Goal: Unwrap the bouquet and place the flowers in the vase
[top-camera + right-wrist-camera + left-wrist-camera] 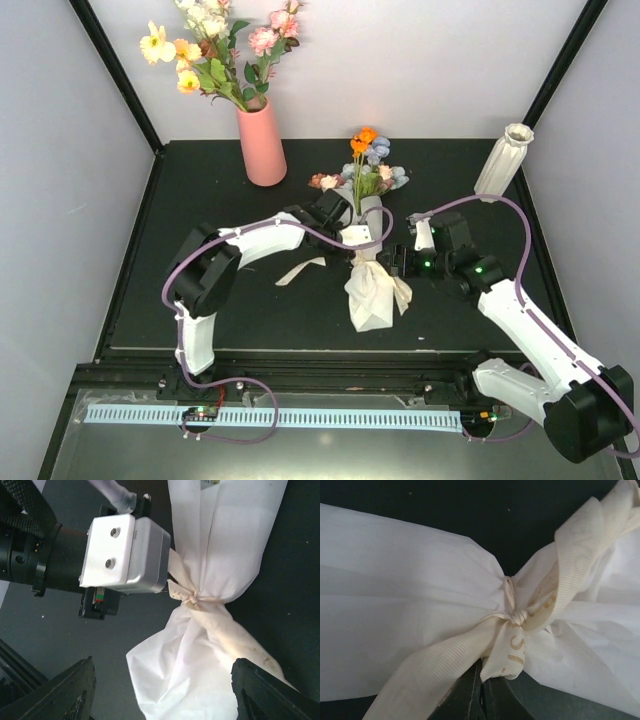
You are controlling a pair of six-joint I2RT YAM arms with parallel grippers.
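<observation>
Black tabletop [250,310], centre frame: bouquet [368,270] lies top-to-bottom, my left gripper [481,692] clamped on its ribbon [435,665], right gripper [161,690] spread open just right.

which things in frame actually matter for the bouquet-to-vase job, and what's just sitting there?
In play:
- bouquet, wrapped
- ribbon tied round it
- white ribbed vase, back right
- left gripper, shut on ribbon
- right gripper, open, held up just right of the knot

Lying about:
- pink vase, back left
- yellow, pink and white bunch in it
</observation>
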